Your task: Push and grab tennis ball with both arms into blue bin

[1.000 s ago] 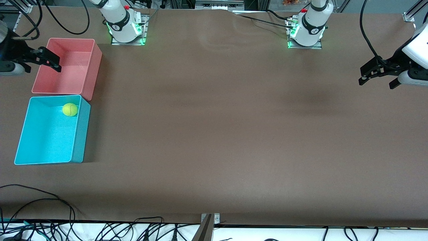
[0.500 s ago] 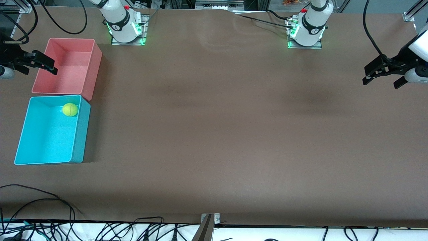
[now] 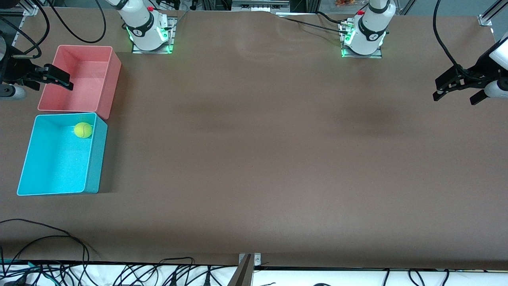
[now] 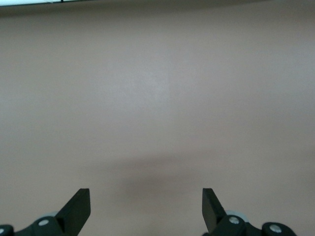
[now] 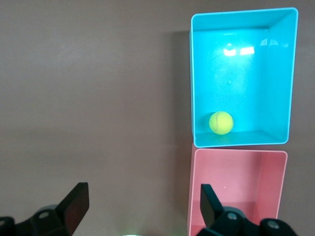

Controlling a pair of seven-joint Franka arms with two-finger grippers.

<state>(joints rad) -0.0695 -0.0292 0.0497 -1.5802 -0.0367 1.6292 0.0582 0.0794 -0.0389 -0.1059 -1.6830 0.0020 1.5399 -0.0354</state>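
The yellow-green tennis ball (image 3: pixel 83 130) lies inside the blue bin (image 3: pixel 98 159), in the corner closest to the pink bin; the right wrist view shows the ball (image 5: pixel 221 123) against the blue bin's wall (image 5: pixel 193 73). My right gripper (image 3: pixel 54 86) hangs open and empty over the pink bin's outer edge, clear of the ball. In its own wrist view the right gripper (image 5: pixel 142 194) has only table and pink rim between its fingers. My left gripper (image 3: pixel 455 99) hangs open and empty over bare table at the left arm's end. The left wrist view shows the left gripper (image 4: pixel 145 196) over plain brown table.
A pink bin (image 3: pixel 115 79) of the same size stands beside the blue bin, farther from the front camera, their short walls nearly touching. Both arm bases (image 3: pixel 149 31) (image 3: pixel 363 35) stand along the table's farthest edge. Loose cables (image 3: pixel 59 242) lie along the edge nearest the front camera.
The left gripper has drifted slightly toward its own end of the table. The right gripper pulled back a little, then returned over the pink bin's edge. The ball stays still.
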